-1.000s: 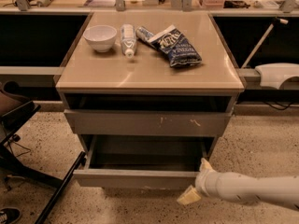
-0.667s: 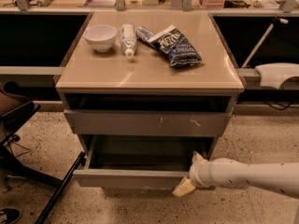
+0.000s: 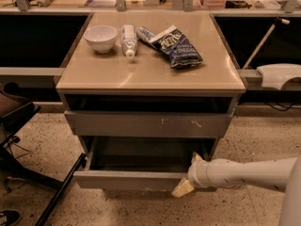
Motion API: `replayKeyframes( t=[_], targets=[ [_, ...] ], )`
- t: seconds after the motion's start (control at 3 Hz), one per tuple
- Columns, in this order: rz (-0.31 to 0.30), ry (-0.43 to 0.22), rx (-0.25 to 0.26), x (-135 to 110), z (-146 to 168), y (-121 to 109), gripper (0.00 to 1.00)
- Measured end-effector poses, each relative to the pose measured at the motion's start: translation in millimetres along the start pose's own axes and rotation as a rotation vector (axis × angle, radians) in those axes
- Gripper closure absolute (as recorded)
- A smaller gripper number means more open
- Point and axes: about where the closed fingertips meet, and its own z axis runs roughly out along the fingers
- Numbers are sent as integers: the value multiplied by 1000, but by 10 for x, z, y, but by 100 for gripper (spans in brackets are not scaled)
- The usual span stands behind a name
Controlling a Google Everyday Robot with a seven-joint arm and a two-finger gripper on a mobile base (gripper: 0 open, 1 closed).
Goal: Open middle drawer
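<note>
The gripper [image 3: 187, 180] is at the right end of the drawer [image 3: 127, 180] front, low before the cabinet [image 3: 150, 76]. It is open and does not hold the front. The white arm [image 3: 244, 174] comes in from the right. The drawer is pulled out under a wider scratched front [image 3: 148, 125], and its grey inside shows. On the beige cabinet top stand a white bowl [image 3: 100, 36], a tube [image 3: 128, 39] and a blue bag [image 3: 178, 47]. The floor [image 3: 42, 149] is speckled; a dark chair [image 3: 16, 119] stands at the left. Compared with a second ago, the gripper is a little higher and more to the left, and the drawer is out about as far as before.
</note>
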Motion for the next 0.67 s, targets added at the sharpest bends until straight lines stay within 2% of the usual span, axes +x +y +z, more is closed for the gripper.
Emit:
replayKeyframes(
  t=[0.33, 0.67],
  targets=[
    [5, 24, -7, 59, 122, 107, 0],
    [3, 23, -7, 52, 128, 109, 19]
  ],
)
